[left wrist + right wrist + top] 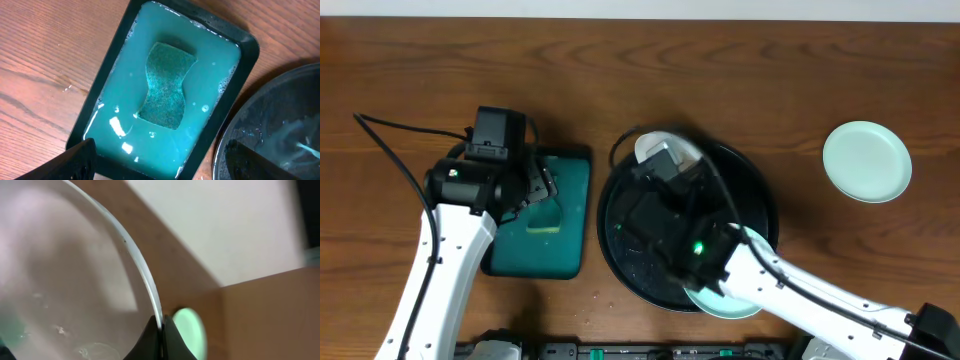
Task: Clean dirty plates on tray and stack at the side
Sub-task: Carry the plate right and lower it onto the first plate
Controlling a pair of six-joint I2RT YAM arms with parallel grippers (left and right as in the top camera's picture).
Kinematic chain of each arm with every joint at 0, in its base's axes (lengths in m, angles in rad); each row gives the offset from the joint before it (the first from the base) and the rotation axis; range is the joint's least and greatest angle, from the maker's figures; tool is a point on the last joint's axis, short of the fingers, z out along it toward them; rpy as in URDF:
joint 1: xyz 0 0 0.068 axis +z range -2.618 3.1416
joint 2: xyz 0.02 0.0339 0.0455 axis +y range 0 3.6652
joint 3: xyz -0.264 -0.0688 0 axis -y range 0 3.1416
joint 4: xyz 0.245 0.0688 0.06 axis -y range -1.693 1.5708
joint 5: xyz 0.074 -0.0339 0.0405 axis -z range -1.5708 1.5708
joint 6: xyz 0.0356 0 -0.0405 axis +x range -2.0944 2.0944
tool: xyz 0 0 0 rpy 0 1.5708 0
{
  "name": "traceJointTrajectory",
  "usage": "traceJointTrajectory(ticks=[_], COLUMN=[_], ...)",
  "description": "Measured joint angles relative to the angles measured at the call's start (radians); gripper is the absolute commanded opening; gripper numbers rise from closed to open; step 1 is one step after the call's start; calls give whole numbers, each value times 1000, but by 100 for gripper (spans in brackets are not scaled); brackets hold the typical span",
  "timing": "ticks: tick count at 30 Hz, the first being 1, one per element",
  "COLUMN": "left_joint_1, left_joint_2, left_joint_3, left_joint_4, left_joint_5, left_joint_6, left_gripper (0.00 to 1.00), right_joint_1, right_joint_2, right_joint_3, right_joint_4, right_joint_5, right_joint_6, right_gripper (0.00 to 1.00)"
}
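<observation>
Held plate [75, 270]: white, tilted up on edge at the far left rim of the black tray [605, 230]. Pinched at its rim by the right gripper [161, 332], fingers closed tight on either face. Wet streaks on the near face. Cannot tell whether the lower edge touches the tray.

Second plate [715, 303]: flat, at the near edge of the tray, largely hidden beneath the right arm [800, 295].

Third plate [866, 161]: flat on the desk [770, 80], well apart from the tray, to the right. Probably the pale disc seen blurred past the fingertips in the right wrist view.

Green tray [245, 45]: rectangular, just beside the black tray on its left, filled with pale liquid [210, 90]. Green sponge [166, 85] lying in the middle, waisted in shape.

Right arm: reaching in from the near right corner, diagonally across the black tray, covering most of its centre.

Left arm [450, 250]: rising from the near left, wrist bent over the green tray. Left gripper [162, 162] above the liquid, fingers spread wide apart, holding nothing, short of the sponge.
</observation>
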Motion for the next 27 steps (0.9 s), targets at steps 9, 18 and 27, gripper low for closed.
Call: traceJointTrajectory(ticks=[9,18,27], left_joint_1=[0,0,0], left_joint_2=[2,2,2], left_joint_3=[0,0,0], left_joint_4=[0,0,0], left_joint_5=[0,0,0], left_joint_6=[0,0,0], left_gripper=[82,82,82], right_joint_1=[92,95,95], right_joint_2=[0,0,0], right_joint_3=[0,0,0], right_joint_4=[0,0,1], right_joint_5=[177,206,196], right_joint_6=[-108,-133,-138], right_gripper=[1,1,1])
